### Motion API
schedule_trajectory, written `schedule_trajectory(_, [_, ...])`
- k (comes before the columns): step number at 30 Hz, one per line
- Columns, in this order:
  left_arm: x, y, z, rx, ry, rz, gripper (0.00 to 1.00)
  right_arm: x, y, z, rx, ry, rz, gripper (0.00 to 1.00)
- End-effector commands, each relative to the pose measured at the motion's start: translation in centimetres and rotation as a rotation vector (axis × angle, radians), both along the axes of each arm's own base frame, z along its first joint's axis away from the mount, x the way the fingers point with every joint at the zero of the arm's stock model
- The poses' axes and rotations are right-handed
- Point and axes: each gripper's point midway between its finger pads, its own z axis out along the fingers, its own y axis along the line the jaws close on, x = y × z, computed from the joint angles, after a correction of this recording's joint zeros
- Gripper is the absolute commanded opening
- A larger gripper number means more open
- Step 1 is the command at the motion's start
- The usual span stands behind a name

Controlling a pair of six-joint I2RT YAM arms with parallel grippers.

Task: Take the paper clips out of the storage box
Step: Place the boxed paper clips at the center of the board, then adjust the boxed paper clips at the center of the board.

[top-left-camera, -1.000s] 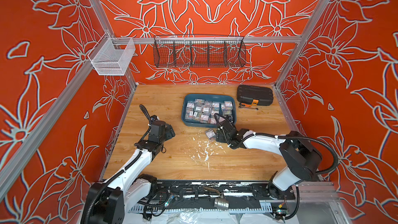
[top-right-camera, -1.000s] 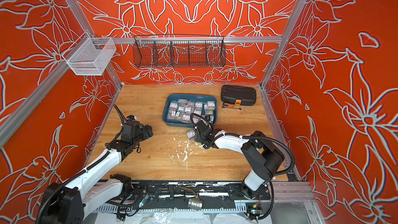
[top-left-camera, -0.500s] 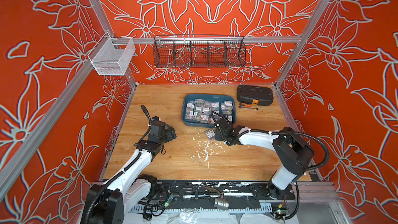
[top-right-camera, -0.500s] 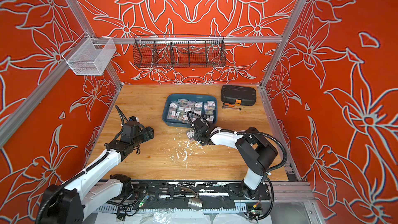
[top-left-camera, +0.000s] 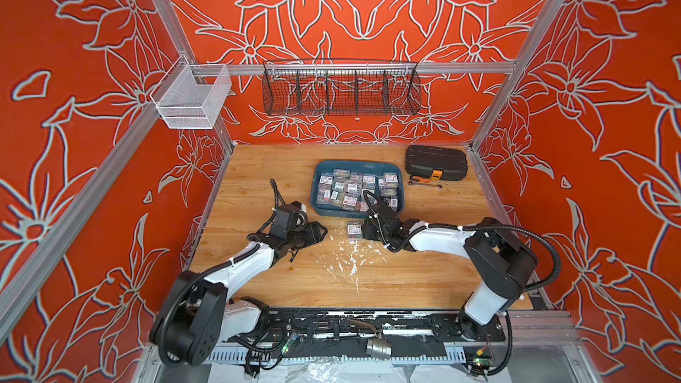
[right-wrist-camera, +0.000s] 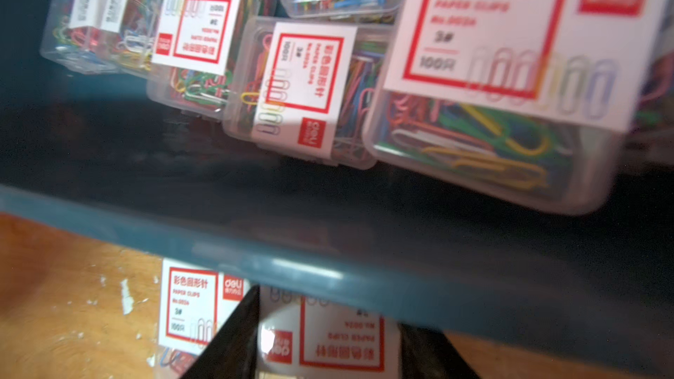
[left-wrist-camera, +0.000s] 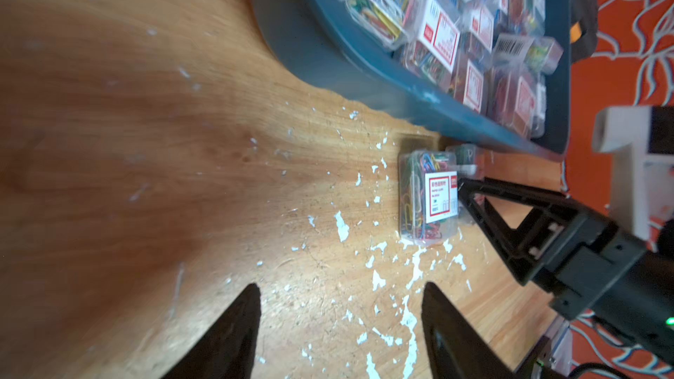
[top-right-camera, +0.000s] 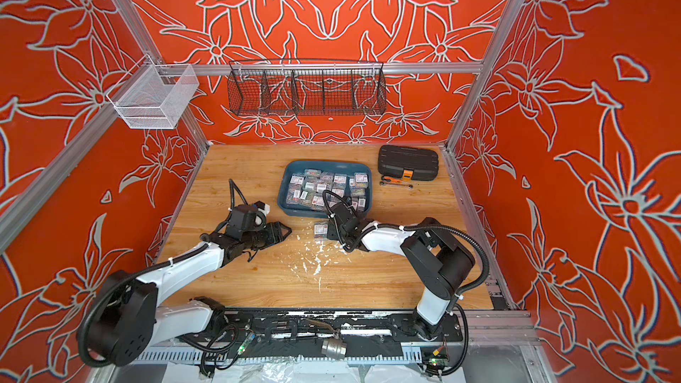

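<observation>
The right pincer (right-wrist-camera: 328, 322) clamps a clear box of paper clips (right-wrist-camera: 339, 344) between both fingers, just outside the near wall of the teal storage box (top-left-camera: 315, 193). A second labelled box (top-left-camera: 354, 229) lies flat on the wooden table (top-left-camera: 258, 186) right beside it. The remaining boxes (top-left-camera: 353, 187) sit heaped inside the storage box. The left pincer (left-wrist-camera: 341, 286), fingers parted with nothing between them, points toward the second labelled box over white flecks (top-left-camera: 352, 265). A black case (top-left-camera: 436, 162) and a small hand tool (top-left-camera: 423, 183) lie at the table's far right corner. A wire basket (top-left-camera: 341, 92) hangs on the back wall.
</observation>
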Motion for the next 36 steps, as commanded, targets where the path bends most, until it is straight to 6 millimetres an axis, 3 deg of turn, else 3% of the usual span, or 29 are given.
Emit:
schedule_trajectory(1, [1.4,-2.7,1.4,-0.069,-0.039,-0.038,0.66,-0.9,-0.1,-0.2,0.026,0.027,-0.005,0.59])
schedule_trajectory(6, [2.0,-5.2,0.8,-0.079,-0.030,-0.066,0.62,-1.2,-0.8,0.9,0.012,0.001,-0.006,0.68])
schedule_trajectory(15, [2.6,-8.9,-0.5,-0.100,0.003,-0.118,0.55,-1.5,-2.5,2.0,-0.022,-0.041,-0.025,0.59])
schedule_trajectory(23, [3.0,-10.9,-1.8,-0.117,0.039,-0.146,0.53,-1.4,-6.2,1.5,-0.105,-0.058,-0.124,0.49])
schedule_trajectory(36, [3.9,-11.6,-2.7,-0.118,0.051,-0.134,0.51,-0.7,-4.3,-0.5,-0.102,0.000,-0.079,0.43])
